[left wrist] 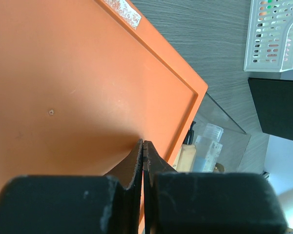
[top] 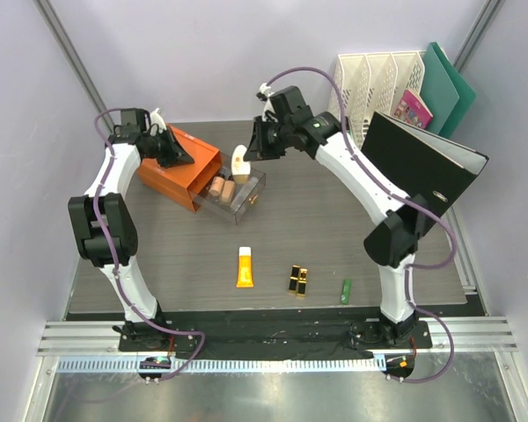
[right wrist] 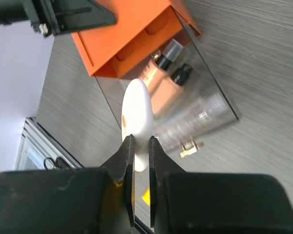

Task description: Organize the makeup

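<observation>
The left fingers (left wrist: 134, 161) are pressing flat against each other with nothing between them, and their tips are resting against the top panel of the orange box (left wrist: 78, 87), close to its raised edge. Past those tips, over that edge, part of the clear drawer (top: 246, 198) is showing, pulled out of the box. The right fingers (right wrist: 124, 156) are pinching the cream oval compact (right wrist: 138, 117) by its near end, so most of the compact is sticking out ahead of the tips, edge-on to the wrist camera. Directly beyond the right fingers, the open drawer is holding two beige foundation bottles (right wrist: 158, 78) with dark caps lying side by side, and a clear bottle (right wrist: 195, 117) lying just beside them on the side farther from the box. The compact is hanging above the drawer, apart from its contents. Well behind the right fingers, toward the arm bases, an orange-yellow tube (top: 245, 267), two black-gold lipsticks (top: 298, 280) and a small green tube (top: 346, 291) are lying in a loose row on the surface (top: 334, 229), apart from one another.
</observation>
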Tool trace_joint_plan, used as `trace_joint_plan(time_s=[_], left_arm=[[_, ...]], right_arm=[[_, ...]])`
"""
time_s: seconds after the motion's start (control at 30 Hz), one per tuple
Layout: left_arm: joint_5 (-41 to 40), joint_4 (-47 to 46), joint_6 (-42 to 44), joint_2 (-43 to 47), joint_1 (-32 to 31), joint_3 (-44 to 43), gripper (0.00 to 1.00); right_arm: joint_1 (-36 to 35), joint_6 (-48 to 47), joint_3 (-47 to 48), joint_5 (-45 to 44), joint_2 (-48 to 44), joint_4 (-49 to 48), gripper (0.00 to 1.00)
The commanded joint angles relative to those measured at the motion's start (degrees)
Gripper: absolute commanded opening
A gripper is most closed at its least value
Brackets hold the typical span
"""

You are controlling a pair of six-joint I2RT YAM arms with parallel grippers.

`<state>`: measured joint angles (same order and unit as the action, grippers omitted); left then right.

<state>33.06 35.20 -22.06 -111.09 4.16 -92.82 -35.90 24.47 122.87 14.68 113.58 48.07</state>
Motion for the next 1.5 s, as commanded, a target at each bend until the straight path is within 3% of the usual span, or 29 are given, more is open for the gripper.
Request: trace_joint_plan(time_s=[0.0, 0.53, 0.63, 0.73, 0.77, 0.87, 0.97, 1.2, 1.47], left_arm=[[-13.6, 20.0, 5.6, -8.5, 0.0, 7.6, 0.0], [-13.7, 20.0, 5.7, -8.8, 0.0, 7.6, 0.0], [-13.9, 20.1, 5.9, -8.7, 0.0, 7.7, 0.0], [-14.0, 20.3, 5.9, -8.8, 0.0, 7.6, 0.0], [-14.0, 20.3, 5.8, -8.7, 0.0, 7.5, 0.0], [-13.9, 20.3, 5.8, -9.0, -0.1, 7.4, 0.0], [-13.9, 20.3, 5.9, -9.1, 0.0, 7.2, 0.0], [-13.8, 20.6, 6.0, -9.5, 0.0, 6.7, 0.0], [-14.1, 20.6, 5.8, -9.4, 0.0, 6.3, 0.0]], right_arm=[[-1.2, 3.7, 8.4, 3.6, 7.1, -5.3, 0.01], [-3.7, 13.7, 17.1, 3.6, 22.6, -14.4, 0.02], [-3.8, 15.0, 17.7, 3.4, 23.6, -14.8, 0.06], [-4.3, 15.2, 17.1, 3.3, 23.7, -14.9, 0.18], [-4.4, 15.0, 16.4, 3.3, 23.2, -14.8, 0.29], [-4.9, 13.8, 14.7, 2.2, 21.3, -14.8, 0.49], [-4.8, 12.6, 13.0, 1.3, 18.8, -14.8, 0.57], [-5.0, 7.3, 5.8, -0.9, 7.8, -9.9, 0.58], [-10.4, -3.7, -11.8, -3.5, -4.9, 1.6, 0.58]])
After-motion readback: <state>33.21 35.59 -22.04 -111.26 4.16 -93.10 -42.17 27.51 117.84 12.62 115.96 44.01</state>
